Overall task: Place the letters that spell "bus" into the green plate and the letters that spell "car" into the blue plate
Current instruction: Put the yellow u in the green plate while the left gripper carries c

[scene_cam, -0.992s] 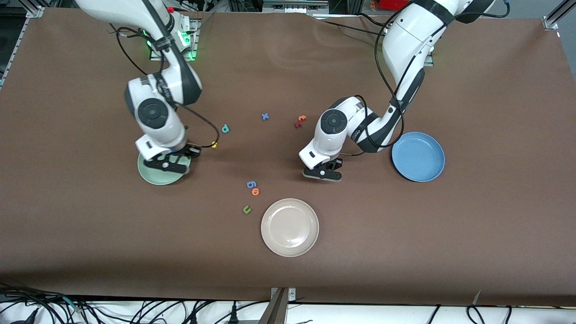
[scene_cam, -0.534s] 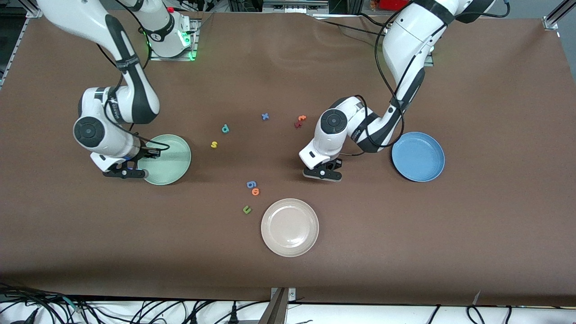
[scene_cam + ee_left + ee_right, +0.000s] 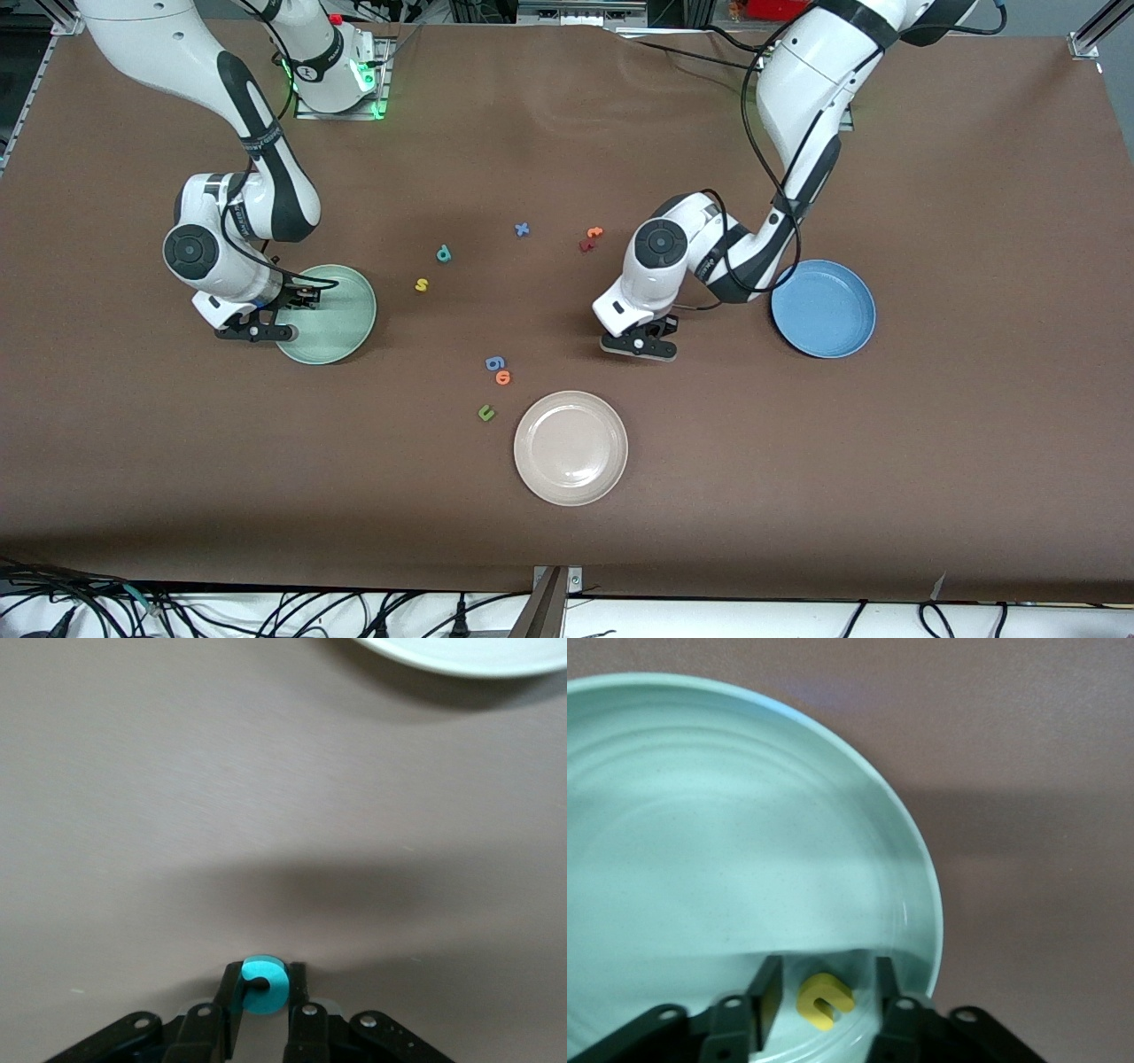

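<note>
My right gripper (image 3: 257, 332) hangs over the green plate (image 3: 337, 310) at the rim toward the right arm's end. In the right wrist view its fingers (image 3: 767, 992) stand open, and the yellow-orange "u" (image 3: 824, 1001) lies loose between them in the green plate (image 3: 700, 842). My left gripper (image 3: 640, 346) is low over the table between the cream plate and the blue plate (image 3: 823, 308), shut on the teal "c" (image 3: 264, 985). The teal "b" (image 3: 444, 254) and yellow "s" (image 3: 422, 285) lie on the table beside the green plate. The "a" and "r" are out of view.
A cream plate (image 3: 570, 447) sits nearest the front camera, and its rim (image 3: 461, 660) shows in the left wrist view. Loose letters lie mid-table: blue "x" (image 3: 522, 229), orange "t" (image 3: 594, 233), a dark red letter (image 3: 586, 245), blue "g" (image 3: 494, 362), orange "o" (image 3: 503, 377), olive "u" (image 3: 485, 412).
My right arm swung from over the plate's middle to its rim toward the right arm's end. There its fingers opened and let go of the "u". My left gripper closed on the "c", almost in place.
</note>
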Available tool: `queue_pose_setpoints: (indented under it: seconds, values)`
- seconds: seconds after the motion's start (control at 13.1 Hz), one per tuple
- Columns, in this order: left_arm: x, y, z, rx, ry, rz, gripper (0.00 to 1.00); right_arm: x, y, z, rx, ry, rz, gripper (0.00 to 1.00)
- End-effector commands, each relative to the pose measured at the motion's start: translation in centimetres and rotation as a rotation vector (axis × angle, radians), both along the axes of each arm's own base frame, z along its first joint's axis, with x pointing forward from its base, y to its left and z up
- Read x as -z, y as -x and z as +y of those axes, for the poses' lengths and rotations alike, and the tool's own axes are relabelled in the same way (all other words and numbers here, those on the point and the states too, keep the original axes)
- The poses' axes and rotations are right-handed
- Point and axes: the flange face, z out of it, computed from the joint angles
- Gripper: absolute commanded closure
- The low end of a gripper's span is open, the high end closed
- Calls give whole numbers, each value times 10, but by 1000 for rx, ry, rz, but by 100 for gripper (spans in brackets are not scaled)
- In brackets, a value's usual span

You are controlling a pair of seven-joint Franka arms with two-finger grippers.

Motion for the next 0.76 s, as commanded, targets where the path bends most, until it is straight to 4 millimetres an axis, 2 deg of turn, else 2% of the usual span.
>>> queue_pose_setpoints:
  seconds: [0.0, 0.08, 0.23, 0.31, 0.38, 0.53, 0.61, 0.69]
  values:
    - [-35, -21, 34, 54, -38, 44, 82, -20, 0, 5, 12, -27, -23, 2]
    - [-43, -29, 51, 79, -38, 58, 82, -31, -2, 10, 35, -29, -11, 2]
    - [-64, -37, 86, 125, -51, 123, 82, -61, -3, 37, 95, -39, -2, 2]
    - [-78, -40, 102, 139, -44, 135, 82, -76, -3, 55, 128, -42, 3, 2]
    - [-81, -38, 119, 156, -47, 167, 82, -87, -1, 77, 152, -44, 7, 2]
    - [-91, -32, 151, 214, -51, 180, 82, -97, 4, 124, 236, -46, -8, 2]
    - [-94, -28, 168, 233, -55, 186, 82, -96, 8, 146, 283, -42, -14, 2]
    - [-97, -22, 180, 248, -58, 190, 82, -95, 10, 155, 311, -40, -17, 2]
